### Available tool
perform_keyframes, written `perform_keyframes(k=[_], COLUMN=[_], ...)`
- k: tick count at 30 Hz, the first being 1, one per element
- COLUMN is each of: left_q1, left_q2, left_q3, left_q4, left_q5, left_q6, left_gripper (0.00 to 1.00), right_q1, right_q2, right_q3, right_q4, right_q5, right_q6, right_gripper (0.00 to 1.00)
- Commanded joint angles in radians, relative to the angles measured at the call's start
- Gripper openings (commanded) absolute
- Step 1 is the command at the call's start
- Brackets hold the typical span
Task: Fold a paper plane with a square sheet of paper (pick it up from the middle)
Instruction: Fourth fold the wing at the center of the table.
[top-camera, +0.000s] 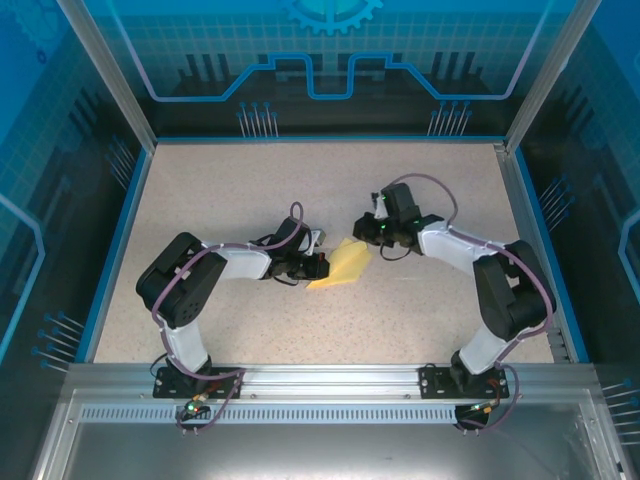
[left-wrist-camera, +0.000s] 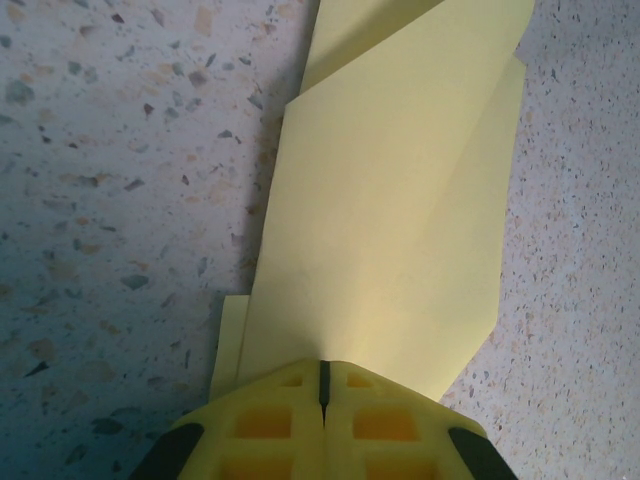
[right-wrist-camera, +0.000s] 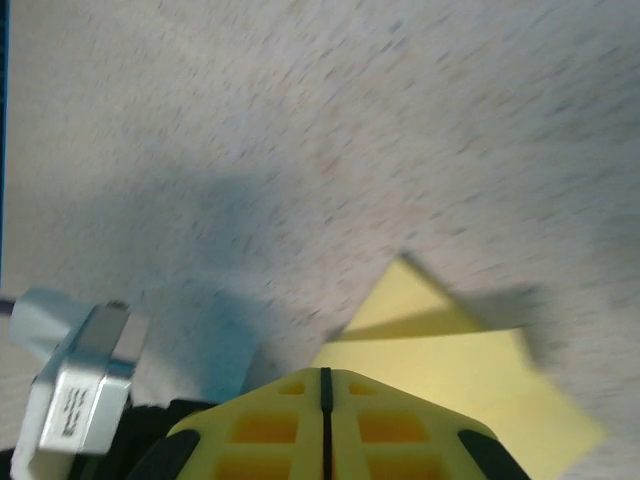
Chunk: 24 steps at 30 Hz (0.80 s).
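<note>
We see the speckled table (top-camera: 200, 180), with the folded yellow sheet of paper (top-camera: 343, 264) at its middle. The left gripper (left-wrist-camera: 323, 375) is clenched on the sheet's end nearer the left edge. In the air above the sheet the right gripper (right-wrist-camera: 325, 375) is pressed closed, and it pinches no paper.

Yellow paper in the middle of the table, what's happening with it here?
Two robot arms are working a thin bright-yellow paper sheet, already folded into overlapping layers, on the speckled table. The left gripper is shut on the sheet's near end. The right gripper is shut too, in the air above the sheet; the blurred right wrist view shows the paper clear of its fingers. It is not a finished plane yet.
</note>
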<state>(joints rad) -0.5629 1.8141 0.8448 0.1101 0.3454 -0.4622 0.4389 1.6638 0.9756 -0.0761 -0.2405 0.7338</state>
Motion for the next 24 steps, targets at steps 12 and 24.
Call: perform_keyframes(k=[12, 24], left_q1=[-0.003, -0.003], left_q2=[0.042, 0.039], left_q3=[-0.023, -0.029], left_q4=[-0.106, -0.096], left_q5=[-0.028, -0.031], left_q6=[-0.010, -0.016], left_gripper=[0.00, 0.00], right_q1=[0.136, 0.142], right_q2=[0.181, 0.199], right_q3=[-0.065, -0.069], right_q4=[0.130, 0.100], right_q5=[-0.083, -0.100], right_q6=[0.159, 0.159], right_gripper=[0.00, 0.00])
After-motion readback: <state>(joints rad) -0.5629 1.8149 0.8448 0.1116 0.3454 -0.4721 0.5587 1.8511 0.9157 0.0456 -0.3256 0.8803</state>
